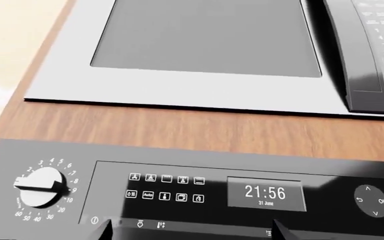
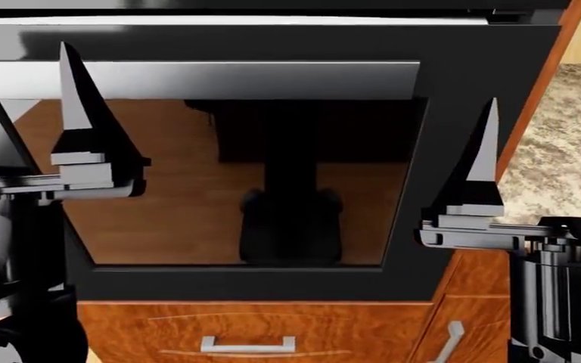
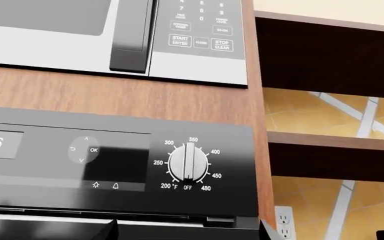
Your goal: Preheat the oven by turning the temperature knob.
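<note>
Looking at the left wrist view first: the oven control panel is close, black, with a white timer knob at one end, numbers ringed around it. Beside it sit rows of white icons, then a display reading 21:56, then a round OK pad. Two dark tips of the left claw poke in at the frame edge, well apart, so it is open, touching nothing. Past the wood strip is a silver microwave with a grey window and dark handle.

Head view: oven glass door window fills the middle, reflecting wood floor and a dark shape. Silver bar handle runs across above the glass. Left claw finger stands upright in front of the door's left side; only one finger shows clearly here. Right claw finger stands upright at the door's right edge; cannot tell its state from this view. Wooden drawer with a silver pull below the oven. Granite counter at right.

Right wrist view: temperature knob white, at the panel's far end, marked 200 °F to 480 and OFF, pointer bar upright, lined up between 350 and OFF. OK pad and bell icon beside it. Microwave keypad above, START and STOP keys readable. Right claw tips visible at the bottom edge here; nothing touches the knob. Open wooden shelves and a wall outlet off to the side.
</note>
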